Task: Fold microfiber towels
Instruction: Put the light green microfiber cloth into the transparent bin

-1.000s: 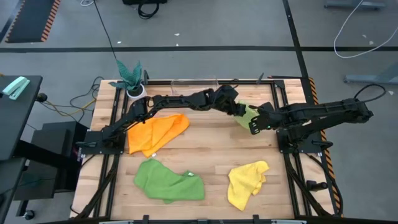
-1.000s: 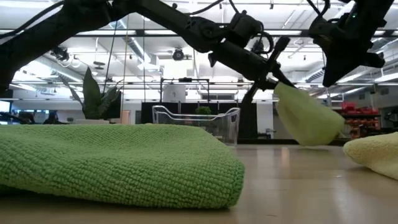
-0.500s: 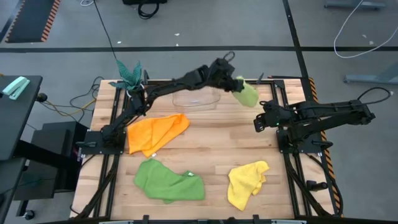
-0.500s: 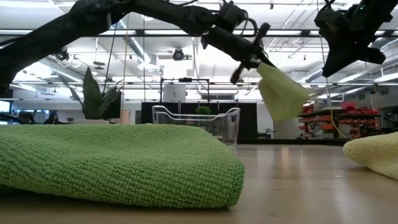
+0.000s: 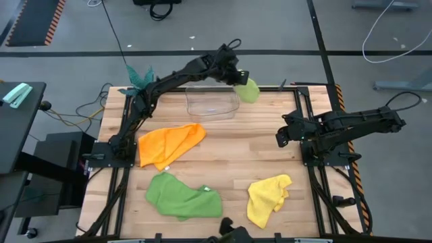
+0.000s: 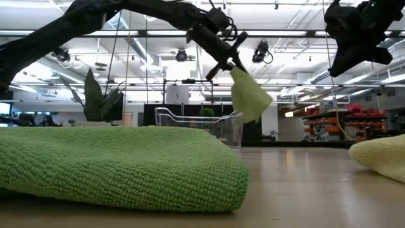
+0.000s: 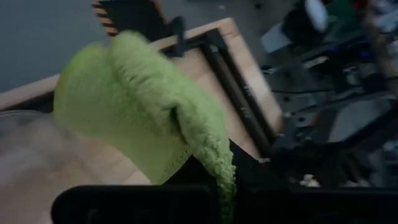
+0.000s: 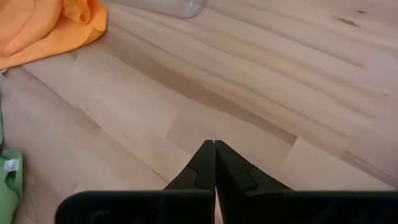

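Light lime green towel (image 5: 248, 90) hangs folded from the left gripper (image 5: 237, 76), whose fingers are pinched tight on its upper edge. It is lifted clear of the wooden table (image 5: 229, 148), just off the right end of the clear plastic bin (image 5: 211, 102), near the table's far edge. In the low view the same towel (image 6: 249, 95) droops as a soft wedge below the gripper (image 6: 229, 58), in front of the bin (image 6: 199, 123).

Taking the bin as the landmark: the orange towel (image 5: 169, 143) lies crumpled on the table on the near side of the bin, toward its left end. The darker green towel (image 5: 182, 196) lies farther toward the near edge, well apart from the bin. The yellow towel (image 5: 266, 198) lies bunched at the near right, also well apart from the bin. A teal-leaved plant (image 5: 141, 81) in a white pot stands just left of the bin at the table's far left corner.

The right gripper (image 5: 280, 137) hovers to the right of the bin, on the near side of it, above bare wood, its fingers (image 8: 214, 163) pressed together with nothing between them.
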`<action>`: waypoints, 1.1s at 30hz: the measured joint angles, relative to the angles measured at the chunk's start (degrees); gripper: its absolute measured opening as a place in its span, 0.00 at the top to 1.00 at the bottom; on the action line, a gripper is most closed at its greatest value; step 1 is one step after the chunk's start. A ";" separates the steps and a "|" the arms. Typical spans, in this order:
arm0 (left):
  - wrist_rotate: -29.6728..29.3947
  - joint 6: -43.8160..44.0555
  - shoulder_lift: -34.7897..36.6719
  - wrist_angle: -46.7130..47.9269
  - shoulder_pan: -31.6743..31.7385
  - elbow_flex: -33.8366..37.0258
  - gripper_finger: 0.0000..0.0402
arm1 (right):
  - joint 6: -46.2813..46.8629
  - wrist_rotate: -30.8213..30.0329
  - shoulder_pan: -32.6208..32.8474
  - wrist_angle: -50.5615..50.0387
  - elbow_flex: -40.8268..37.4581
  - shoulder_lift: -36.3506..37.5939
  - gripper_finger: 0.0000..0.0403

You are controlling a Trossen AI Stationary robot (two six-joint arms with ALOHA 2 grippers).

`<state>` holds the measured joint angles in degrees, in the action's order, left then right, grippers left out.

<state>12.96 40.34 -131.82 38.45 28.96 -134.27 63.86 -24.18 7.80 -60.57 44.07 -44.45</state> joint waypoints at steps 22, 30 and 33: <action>-8.29 -3.57 3.49 22.95 2.31 -0.05 0.98 | -2.04 -0.42 0.65 0.18 -2.61 0.00 0.98; -11.33 -3.61 3.49 29.37 2.51 -0.02 0.98 | -2.03 -0.42 0.65 0.75 -3.28 0.00 0.99; -11.35 -3.70 3.59 29.28 2.75 0.78 0.98 | -2.11 -0.42 0.65 1.32 -3.28 0.00 0.98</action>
<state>1.61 36.64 -128.23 67.73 31.70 -133.49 61.74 -24.60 8.45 -59.25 40.80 -44.45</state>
